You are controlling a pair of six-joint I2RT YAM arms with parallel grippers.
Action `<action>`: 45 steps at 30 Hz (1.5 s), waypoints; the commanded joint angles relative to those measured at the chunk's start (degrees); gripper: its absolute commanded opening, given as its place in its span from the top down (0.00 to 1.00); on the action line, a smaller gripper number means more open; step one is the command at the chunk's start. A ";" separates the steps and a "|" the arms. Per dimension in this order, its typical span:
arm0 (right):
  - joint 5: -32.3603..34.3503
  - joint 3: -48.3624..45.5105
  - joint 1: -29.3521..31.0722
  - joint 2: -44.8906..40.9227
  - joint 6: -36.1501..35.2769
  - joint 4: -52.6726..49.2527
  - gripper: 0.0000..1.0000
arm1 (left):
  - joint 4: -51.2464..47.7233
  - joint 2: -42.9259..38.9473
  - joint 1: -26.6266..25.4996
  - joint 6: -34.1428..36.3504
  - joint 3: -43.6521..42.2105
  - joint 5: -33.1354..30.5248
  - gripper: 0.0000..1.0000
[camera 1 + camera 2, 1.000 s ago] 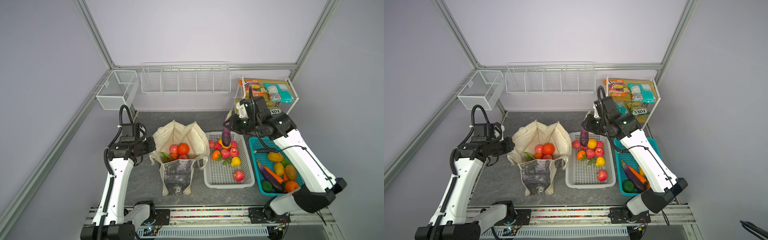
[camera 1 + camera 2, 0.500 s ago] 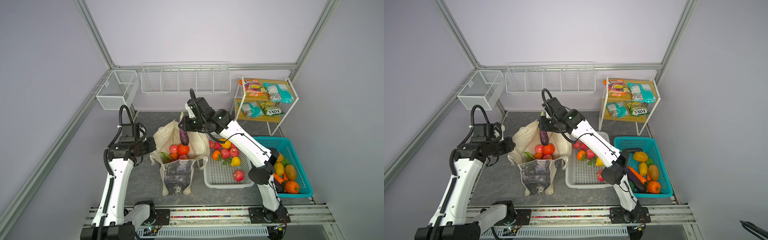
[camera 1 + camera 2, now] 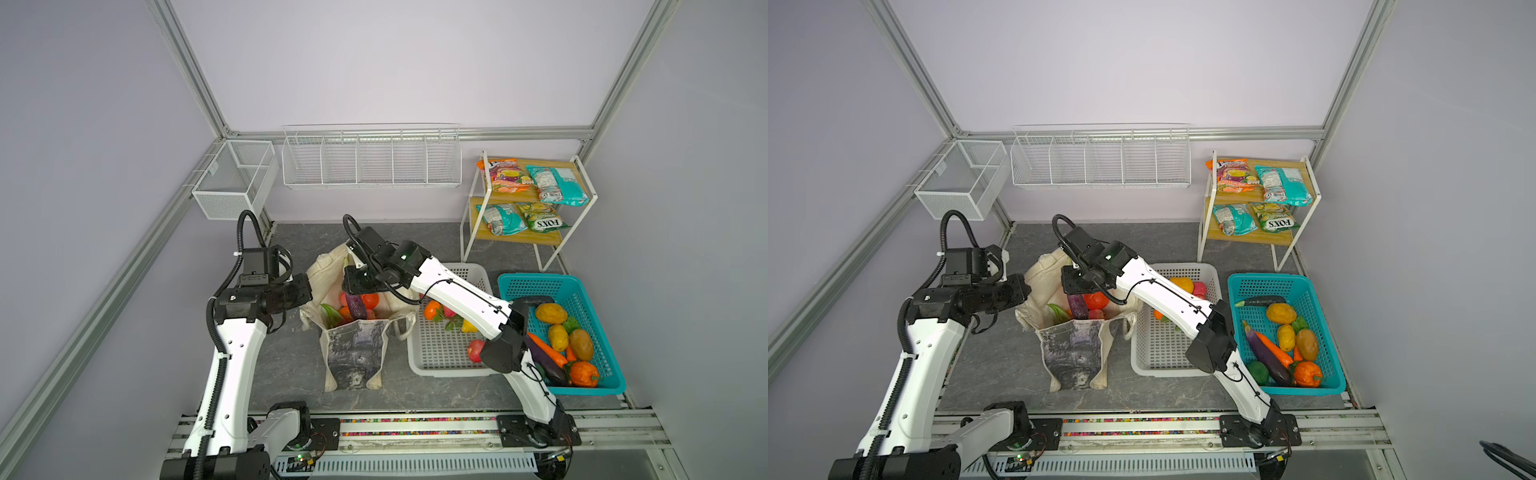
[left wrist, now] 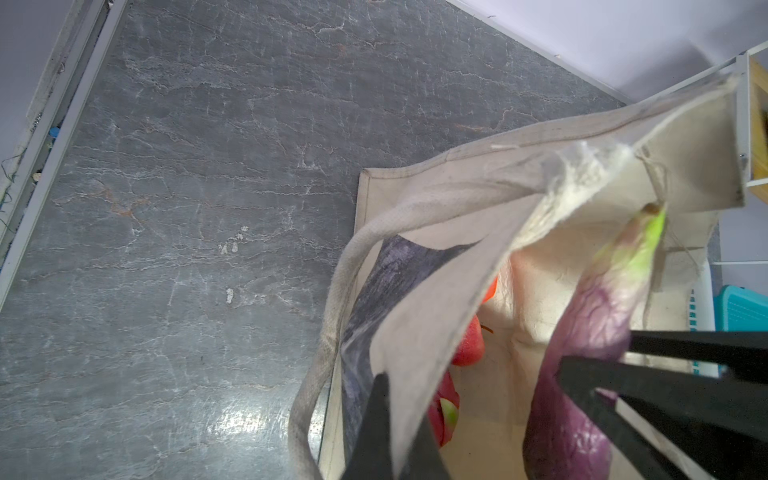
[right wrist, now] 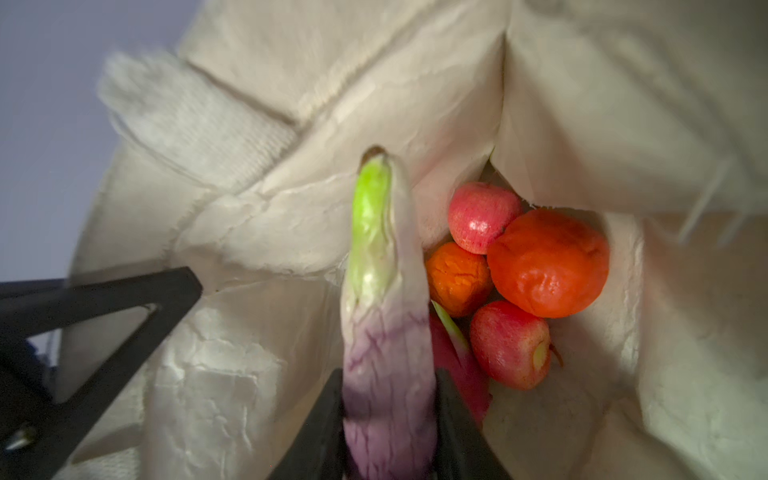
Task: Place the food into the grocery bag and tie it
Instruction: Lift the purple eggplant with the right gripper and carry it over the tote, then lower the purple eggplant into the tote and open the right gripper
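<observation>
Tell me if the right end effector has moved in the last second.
Yes. In a top view, the right end effector, holding an eggplant, swung left from above the white basket to over the open bag.

Left gripper [image 4: 399,430] pinched tight; right gripper [image 5: 388,432] clamped, reaching across.
</observation>
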 commanded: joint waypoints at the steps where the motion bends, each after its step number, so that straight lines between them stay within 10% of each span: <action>1: 0.72 -1.81 0.81 -0.98 -0.69 0.18 0.74 | 0.34 -1.25 0.21 -0.44 1.92 0.60 1.00; 25: -0.97 -9.72 1.31 3.14 0.29 5.45 0.67 | -0.71 -1.65 0.22 -0.09 2.69 0.17 1.00; 45: -0.20 -8.99 1.47 3.50 -4.47 4.44 0.27 | 0.07 -1.87 0.28 -0.08 1.65 0.39 1.00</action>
